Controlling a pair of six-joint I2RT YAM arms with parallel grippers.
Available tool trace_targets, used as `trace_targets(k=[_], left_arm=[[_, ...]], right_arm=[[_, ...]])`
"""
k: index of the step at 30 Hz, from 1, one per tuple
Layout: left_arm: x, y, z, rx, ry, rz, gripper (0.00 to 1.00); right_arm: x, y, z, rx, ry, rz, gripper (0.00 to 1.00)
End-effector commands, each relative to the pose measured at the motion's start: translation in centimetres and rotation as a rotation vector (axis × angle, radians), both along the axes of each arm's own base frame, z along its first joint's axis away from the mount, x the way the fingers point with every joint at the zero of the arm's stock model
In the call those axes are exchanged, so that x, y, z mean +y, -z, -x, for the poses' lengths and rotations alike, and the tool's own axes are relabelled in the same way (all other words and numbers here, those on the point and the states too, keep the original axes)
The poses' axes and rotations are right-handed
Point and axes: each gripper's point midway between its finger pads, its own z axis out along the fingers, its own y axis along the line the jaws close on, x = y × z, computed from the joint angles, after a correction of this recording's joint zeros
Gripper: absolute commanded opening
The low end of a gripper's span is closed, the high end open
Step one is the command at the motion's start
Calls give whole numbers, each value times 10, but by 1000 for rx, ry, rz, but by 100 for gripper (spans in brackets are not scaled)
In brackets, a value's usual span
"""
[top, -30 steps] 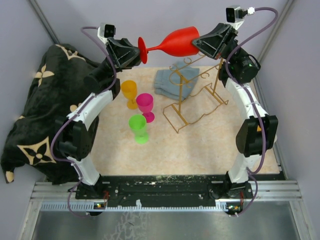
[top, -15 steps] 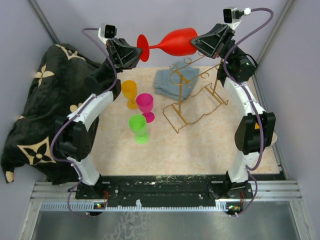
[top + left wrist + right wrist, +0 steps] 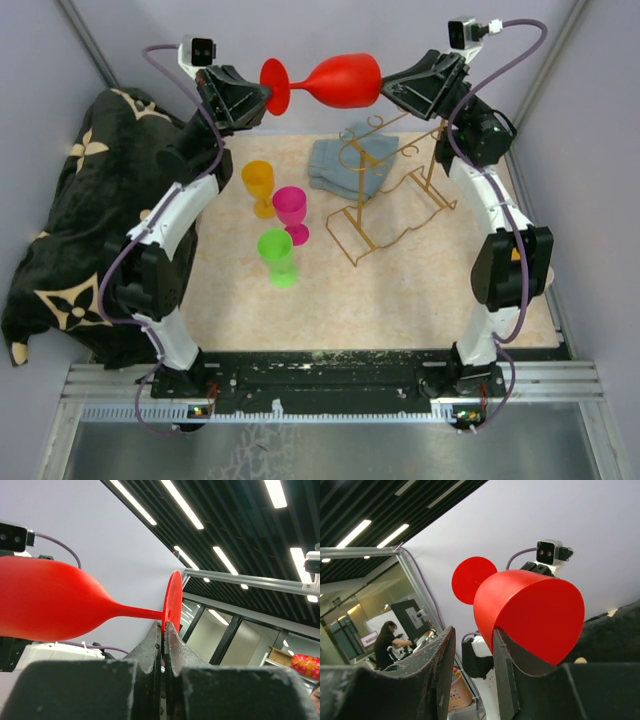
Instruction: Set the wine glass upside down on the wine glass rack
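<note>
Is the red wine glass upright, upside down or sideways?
On its side. The red wine glass lies level in the air, foot pinched by the left hand, bowl mouth at the right hand.

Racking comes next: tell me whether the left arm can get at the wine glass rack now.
Probably not yet. The left gripper is shut on the foot of the red wine glass, while the open right gripper straddles its rim; the wine glass rack stands across the mat, beside the right arm.

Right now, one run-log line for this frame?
wine glass: horizontal, aloft between arms | left fingers: shut on foot | right fingers: open around bowl rim | wine glass rack: no glass hung
</note>
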Motion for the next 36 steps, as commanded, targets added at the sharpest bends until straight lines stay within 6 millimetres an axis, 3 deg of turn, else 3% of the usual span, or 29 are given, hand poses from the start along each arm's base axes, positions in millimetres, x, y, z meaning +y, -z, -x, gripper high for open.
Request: trace_targets(k=[1,10,16,36], left_arm=[[26,-12,41,-263,-45,86,0],[17,-14,11,-248,-146,-18,0],[-3,-10,-30,-204,-274,-153,0],[-46,45,-172,-4,-544,-453,0]], right_arm=[[-17,-22,43,-188,65,-30,36],[-26,-8,34,-168,287,119,37],[-30,6,18,-116,495,245,37],[-49,18,41,-95,750,364,35]])
